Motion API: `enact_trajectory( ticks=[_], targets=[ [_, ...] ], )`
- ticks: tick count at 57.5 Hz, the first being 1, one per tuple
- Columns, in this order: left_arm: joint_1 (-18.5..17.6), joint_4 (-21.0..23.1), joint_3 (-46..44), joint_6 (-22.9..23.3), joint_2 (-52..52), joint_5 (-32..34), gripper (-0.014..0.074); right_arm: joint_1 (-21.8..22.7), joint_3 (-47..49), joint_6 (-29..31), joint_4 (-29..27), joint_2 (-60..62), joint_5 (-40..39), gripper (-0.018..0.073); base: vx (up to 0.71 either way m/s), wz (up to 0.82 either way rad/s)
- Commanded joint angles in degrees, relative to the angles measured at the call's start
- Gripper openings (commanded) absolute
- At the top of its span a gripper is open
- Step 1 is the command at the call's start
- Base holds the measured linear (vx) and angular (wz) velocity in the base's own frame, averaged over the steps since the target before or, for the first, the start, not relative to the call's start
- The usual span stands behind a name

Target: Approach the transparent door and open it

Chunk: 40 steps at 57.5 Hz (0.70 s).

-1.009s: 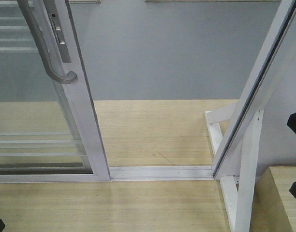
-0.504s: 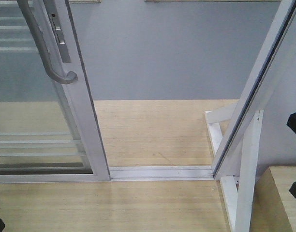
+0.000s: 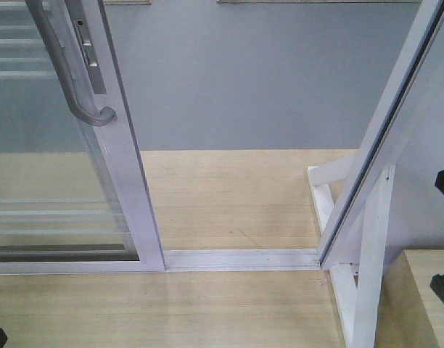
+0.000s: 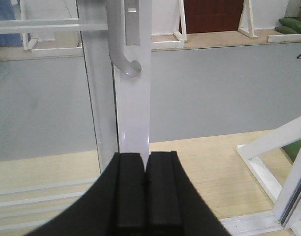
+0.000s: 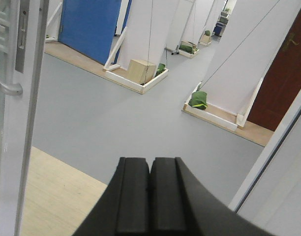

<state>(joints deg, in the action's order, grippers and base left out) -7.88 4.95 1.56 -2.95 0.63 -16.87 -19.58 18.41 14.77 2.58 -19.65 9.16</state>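
- The transparent door (image 3: 62, 181) stands at left, slid aside; a gap lies between its stile and the white frame post (image 3: 385, 138) at right
- Grey handle (image 3: 70, 72) hooks near the stile
- Left gripper (image 4: 145, 191) and right gripper (image 5: 150, 196) both pressed together, empty
- Since a second ago, door and handle unchanged
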Motion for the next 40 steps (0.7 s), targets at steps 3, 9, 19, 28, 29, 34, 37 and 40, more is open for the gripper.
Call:
enact_trajectory(
  ticks=[3, 9, 19, 28, 29, 34, 37, 40],
  targets=[
    [0.00, 0.59, 1.71, 0.50, 0.74, 4.38, 0.0000, 0.02, -7.87, 0.47, 1.61, 3.04, -10.26, 0.0002, 0.00, 0.00],
    [0.00, 0.59, 1.71, 0.50, 0.74, 4.38, 0.0000, 0.02, -18.11, 0.41, 0.68, 9.68, -12.51, 0.0002, 0.00, 0.00],
    [0.00, 0.59, 1.71, 0.50, 0.74, 4.38, 0.0000, 0.18, -20.92, 0.26, -3.69, 21.18, 1.07, 0.0002, 0.00, 0.00],
    [0.00, 0.59, 1.71, 0.50, 0.74, 4.23, 0.0000, 3.70, -20.92, 0.21, -3.74, 21.09, 1.48, 0.0002, 0.00, 0.00],
    [0.00, 0.59, 1.71, 0.50, 0.74, 4.23, 0.0000, 4.49, -20.92, 0.21, -3.74, 21.09, 1.48, 0.0002, 0.00, 0.00],
    [0.00, 0.59, 1.71, 0.50, 0.74, 4.23, 0.0000, 8.29, -20.92, 0.21, -3.79, 21.09, 1.30, 0.0002, 0.00, 0.00],
    [0.00, 0.59, 1.71, 0.50, 0.74, 4.17, 0.0000, 10.52, -20.92, 0.21, -3.79, 21.09, 1.25, 0.0002, 0.00, 0.00],
    [0.00, 0.59, 1.71, 0.50, 0.74, 4.17, 0.0000, 12.20, -20.92, 0.21, -3.79, 21.09, 1.31, 0.0002, 0.00, 0.00]
  ],
)
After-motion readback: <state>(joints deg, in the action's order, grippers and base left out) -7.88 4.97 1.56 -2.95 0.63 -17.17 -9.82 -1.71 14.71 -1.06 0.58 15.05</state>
